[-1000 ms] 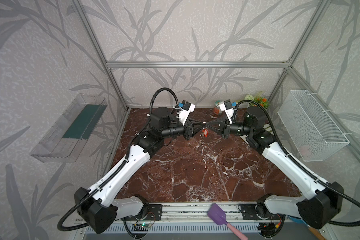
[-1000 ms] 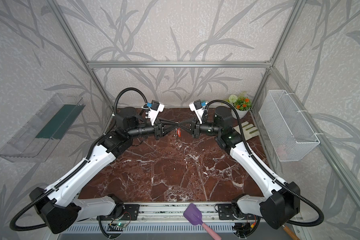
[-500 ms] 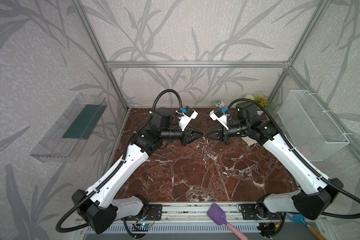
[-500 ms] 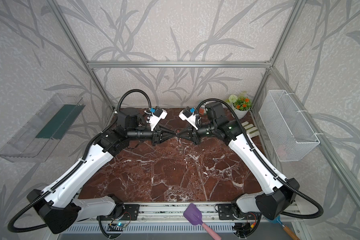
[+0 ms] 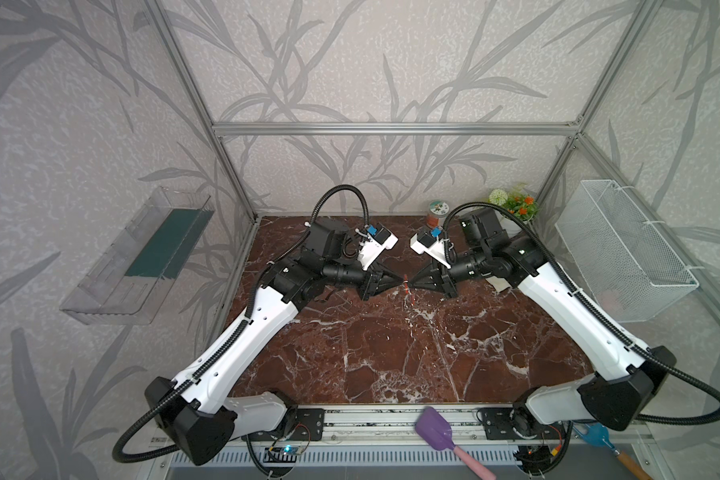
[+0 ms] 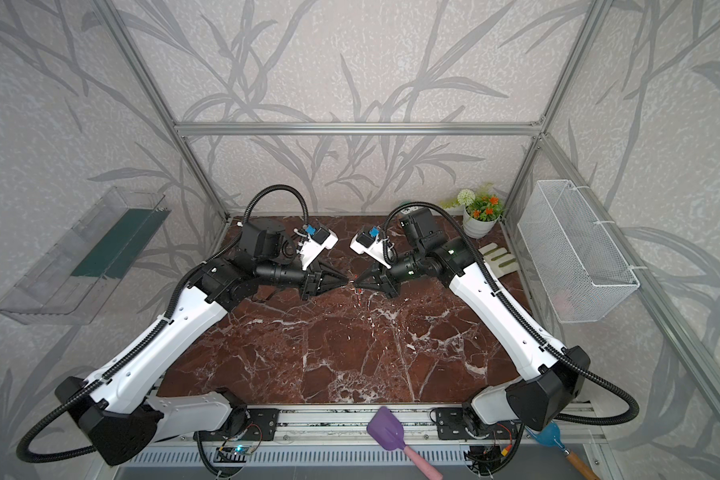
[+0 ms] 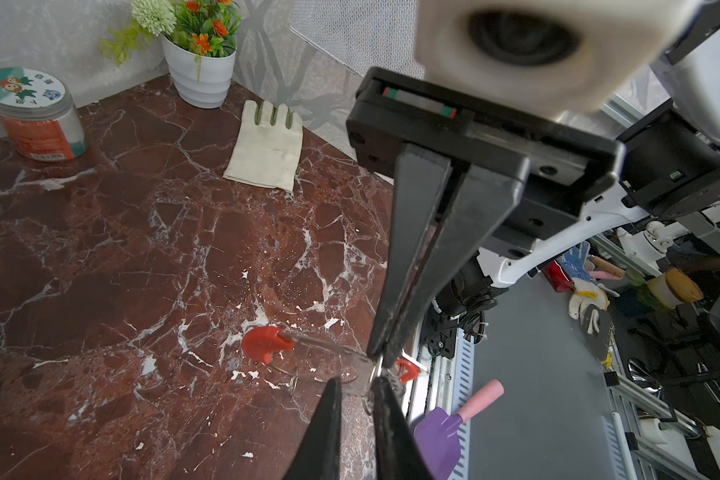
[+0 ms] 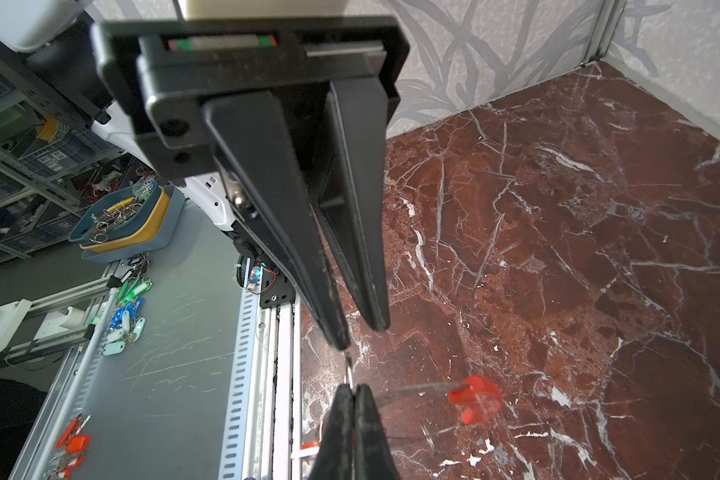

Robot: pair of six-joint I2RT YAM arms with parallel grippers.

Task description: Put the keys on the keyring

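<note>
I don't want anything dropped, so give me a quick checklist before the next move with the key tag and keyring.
1. Right gripper shut on the keyring: ok.
2. Left gripper gripping the tiny ring: not ok, jaws apart.
3. Key tag threaded onto the keyring: cannot tell.
4. Grippers meeting tip to tip above the table: ok.
5. White glove and purple spatula clear of the grippers: ok.

The left arm [image 5: 242,349] and right arm [image 5: 574,316] are white-shelled, with black joints [image 5: 204,428] and ribbed black cables [image 5: 341,195] behind each pincer. The left gripper [image 5: 400,283] and right gripper [image 5: 412,285] have long black tapered fingers [image 8: 267,208]; at their base sits a grey strip [image 8: 221,41] tipped red and green.
</note>
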